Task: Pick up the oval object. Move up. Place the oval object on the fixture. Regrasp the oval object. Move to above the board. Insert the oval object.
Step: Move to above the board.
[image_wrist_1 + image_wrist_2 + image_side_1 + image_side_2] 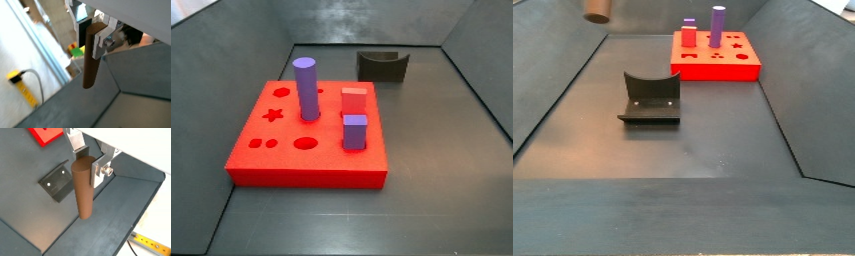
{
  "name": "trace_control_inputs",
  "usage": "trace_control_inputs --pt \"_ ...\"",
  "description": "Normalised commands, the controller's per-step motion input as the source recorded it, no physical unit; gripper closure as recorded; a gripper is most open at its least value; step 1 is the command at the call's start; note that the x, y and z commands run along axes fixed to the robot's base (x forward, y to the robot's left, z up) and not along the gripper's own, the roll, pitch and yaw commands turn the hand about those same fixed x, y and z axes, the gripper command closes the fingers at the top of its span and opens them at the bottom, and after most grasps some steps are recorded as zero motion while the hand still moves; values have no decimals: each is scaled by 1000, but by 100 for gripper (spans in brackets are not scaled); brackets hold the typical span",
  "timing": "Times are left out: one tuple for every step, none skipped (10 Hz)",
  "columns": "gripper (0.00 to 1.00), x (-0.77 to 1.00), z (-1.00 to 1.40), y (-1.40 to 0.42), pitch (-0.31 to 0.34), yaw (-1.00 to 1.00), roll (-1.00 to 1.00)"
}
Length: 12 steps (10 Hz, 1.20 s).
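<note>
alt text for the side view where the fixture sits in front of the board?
An empty dark fixture with a U-shaped notch stands mid-floor in a grey bin, the red-orange board behind it carrying a purple cylinder and a purple square block. The end of the brown oval object pokes in at the top; the gripper is out of frame.
</note>
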Motion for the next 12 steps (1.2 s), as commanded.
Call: trace_control_inputs --pt "100 -713 150 -1000 110 1000 -501" --pt "100 -712 154 -1000 90 1000 -494" --pt "100 -706 141 -1000 53 1000 -490" --pt "100 -692 162 -1000 20 1000 -474" --pt "100 -690 165 -1000 -10 1000 -464" --pt "100 -689 163 -1000 -35 1000 -458" --pt "100 -683 176 -1000 -61 1000 -447" --pt "100 -647 182 -953 -96 1000 -430" --pt "100 -449 125 -650 -122 1000 -417" --pt "100 -282 76 -384 -147 1000 -407" --pt "100 -175 44 -205 -172 1000 -397" --pt "100 -84 10 -60 -215 1000 -381"
